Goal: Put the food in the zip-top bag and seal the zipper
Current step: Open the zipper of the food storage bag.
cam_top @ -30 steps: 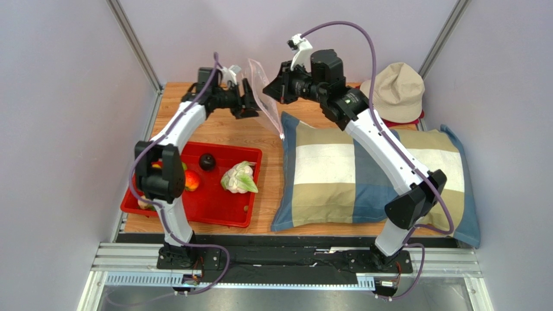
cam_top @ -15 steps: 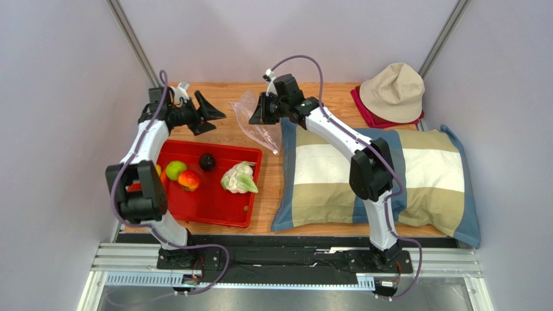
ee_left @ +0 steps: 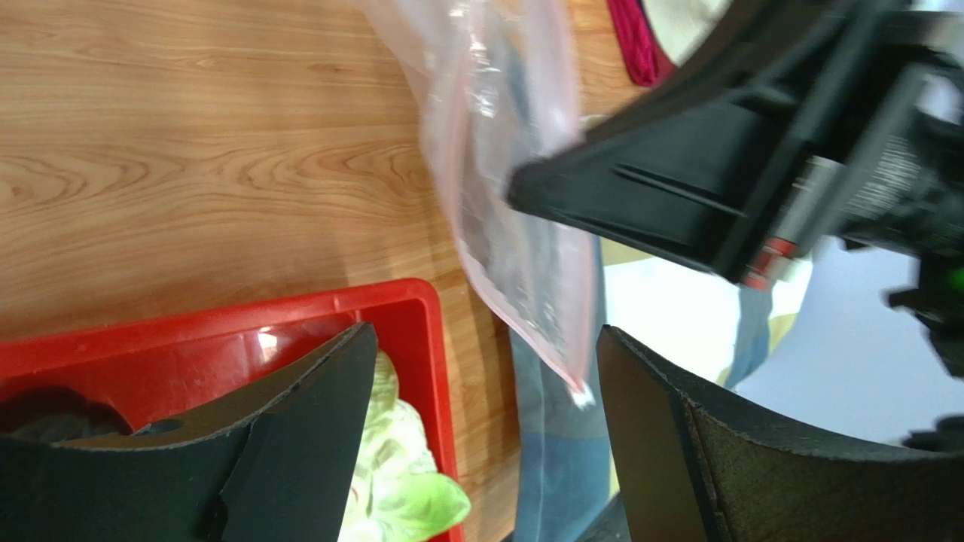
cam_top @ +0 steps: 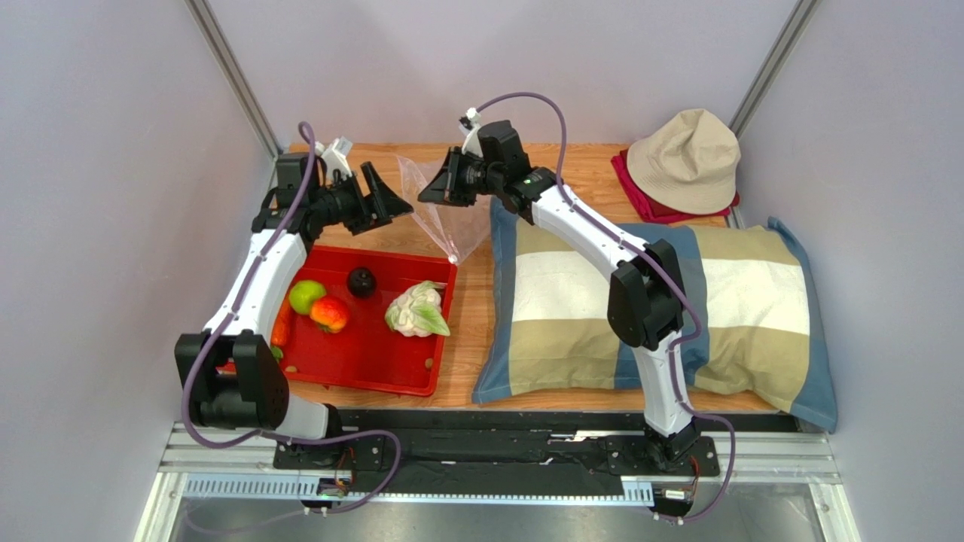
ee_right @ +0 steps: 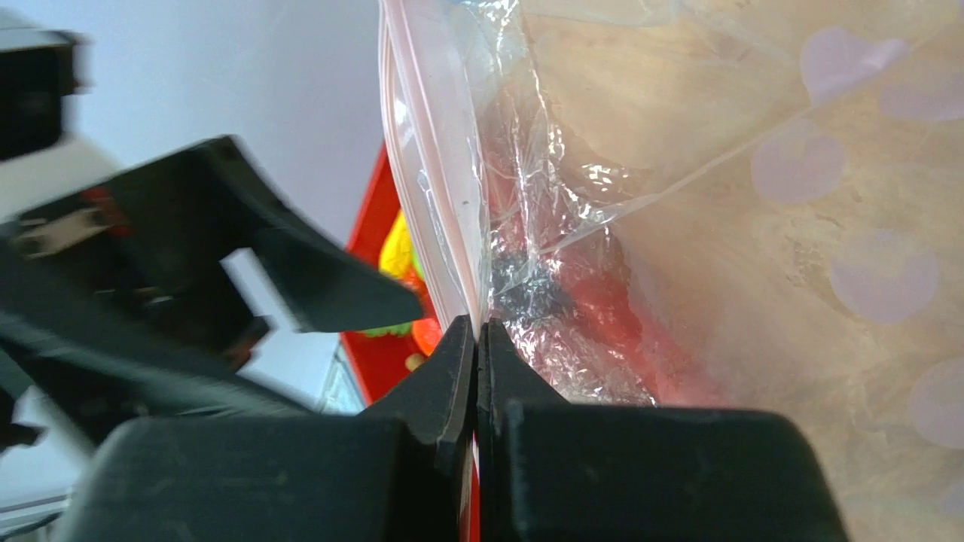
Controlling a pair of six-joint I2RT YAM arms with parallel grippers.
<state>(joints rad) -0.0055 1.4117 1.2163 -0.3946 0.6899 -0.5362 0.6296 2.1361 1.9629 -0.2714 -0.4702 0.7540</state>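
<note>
clear zip-top bag [cam_top: 448,221] hangs at the far middle, its mouth edge pinched in the right gripper [ee_right: 478,334], left gripper [ee_left: 484,337] spread empty just left, food [cam_top: 416,311] in the red tray [cam_top: 373,352].

No legible text or labels anywhere.

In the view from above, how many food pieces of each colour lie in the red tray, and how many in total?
Green round apple: 1
Red-orange fruit: 1
Dark round fruit: 1
White-green cauliflower: 1
Orange carrot, partly hidden: 1
Small brown pieces: 2
Total: 7 visible in the red plastic tray
</note>
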